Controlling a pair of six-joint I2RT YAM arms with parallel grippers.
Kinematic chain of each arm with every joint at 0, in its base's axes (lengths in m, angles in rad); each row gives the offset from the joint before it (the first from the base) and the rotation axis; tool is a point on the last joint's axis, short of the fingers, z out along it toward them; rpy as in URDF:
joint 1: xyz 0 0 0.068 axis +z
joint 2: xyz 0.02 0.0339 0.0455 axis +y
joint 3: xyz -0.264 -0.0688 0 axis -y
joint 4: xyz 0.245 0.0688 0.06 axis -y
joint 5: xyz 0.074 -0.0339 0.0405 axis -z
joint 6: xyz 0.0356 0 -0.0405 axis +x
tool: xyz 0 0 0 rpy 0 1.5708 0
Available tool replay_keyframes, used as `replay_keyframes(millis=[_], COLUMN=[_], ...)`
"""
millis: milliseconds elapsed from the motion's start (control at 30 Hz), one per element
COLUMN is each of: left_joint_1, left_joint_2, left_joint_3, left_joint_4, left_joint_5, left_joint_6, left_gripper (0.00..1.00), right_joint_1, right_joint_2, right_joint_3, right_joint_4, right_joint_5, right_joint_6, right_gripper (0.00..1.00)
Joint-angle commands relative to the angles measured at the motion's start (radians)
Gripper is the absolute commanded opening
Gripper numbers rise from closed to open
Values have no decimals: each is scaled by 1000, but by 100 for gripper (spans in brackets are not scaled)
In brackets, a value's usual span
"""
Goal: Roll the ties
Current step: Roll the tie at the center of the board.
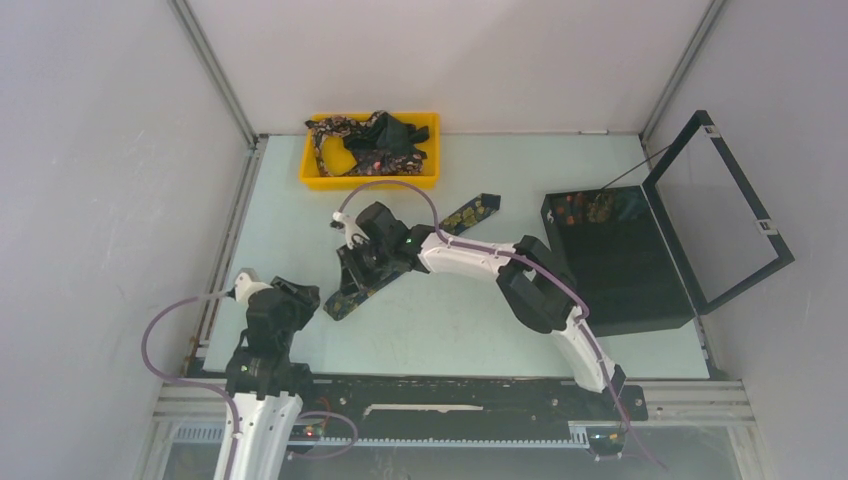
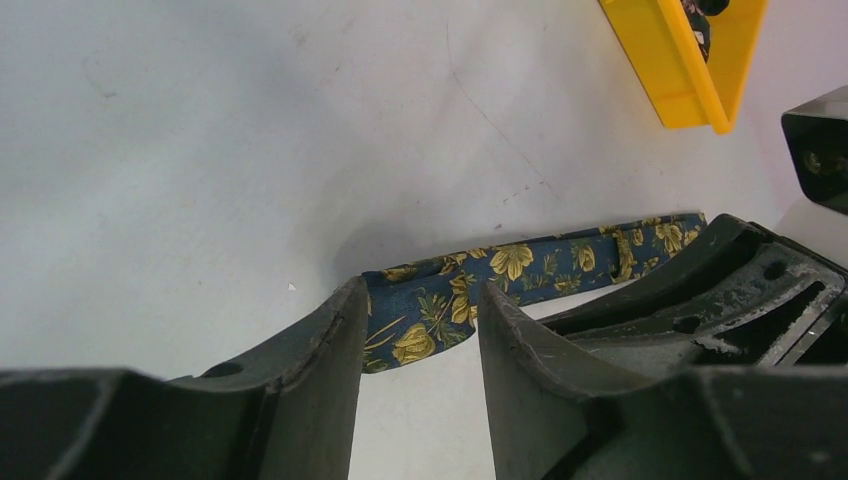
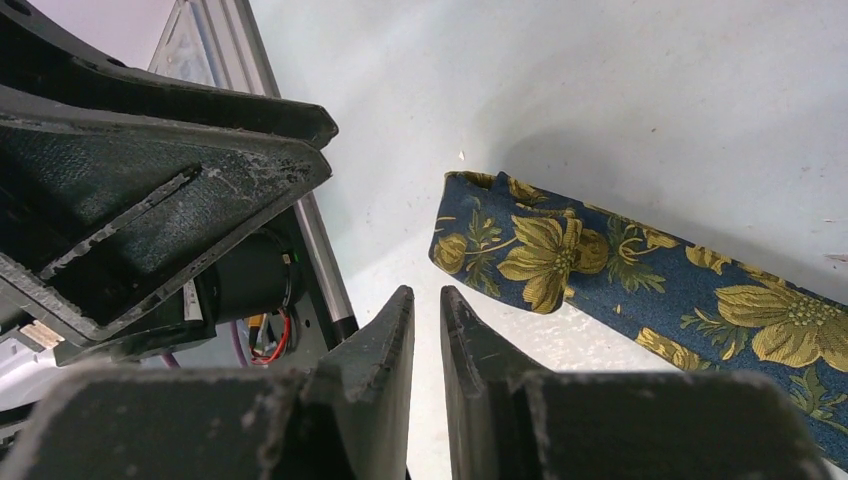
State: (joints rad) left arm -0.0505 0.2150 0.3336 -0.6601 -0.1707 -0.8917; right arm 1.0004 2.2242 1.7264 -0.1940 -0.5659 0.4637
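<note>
One tie (image 1: 470, 213), dark blue with yellow flowers, lies flat and slantwise across the table; the right arm hides its middle. Its near end (image 2: 420, 320) lies on the table just past my left gripper (image 2: 415, 300), whose fingers stand apart on either side of it with bare table between them. My right gripper (image 3: 428, 295) hovers beside the same end (image 3: 540, 250), its jaws almost together with only a thin slit and nothing in it. Seen from above, the left gripper (image 1: 308, 298) and right gripper (image 1: 355, 275) stand apart at the tie's near end. More ties (image 1: 372, 140) are heaped in the tray.
A yellow tray (image 1: 370, 181) stands at the back of the table, its corner (image 2: 670, 60) showing in the left wrist view. A black hinged box (image 1: 620, 270) with its lid (image 1: 735, 205) raised sits at the right, patterned fabric (image 1: 585, 207) at its back. An aluminium rail (image 3: 320, 250) edges the table on the left.
</note>
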Motion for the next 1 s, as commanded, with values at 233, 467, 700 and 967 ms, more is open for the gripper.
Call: replay_keyframes(millis=[233, 467, 700, 967], left_joint_1=[-23, -29, -47, -89], left_joint_2=[30, 47, 54, 76], left_joint_3=[-4, 3, 0, -3], left_joint_4=[61, 64, 69, 69], left_joint_5=[-20, -27, -24, -52], left_joint_6=[-4, 2, 8, 11], left_gripper=[46, 46, 44, 45], right_joint_1=[-16, -17, -27, -37], right_joint_2=[75, 124, 146, 143], right_joint_3=[121, 164, 163, 98], right_joint_4=[-26, -30, -33, -7], right_joint_5=[-25, -29, -12, 5], right_joint_6=[20, 32, 25, 27], right_gripper=[19, 19, 18, 18])
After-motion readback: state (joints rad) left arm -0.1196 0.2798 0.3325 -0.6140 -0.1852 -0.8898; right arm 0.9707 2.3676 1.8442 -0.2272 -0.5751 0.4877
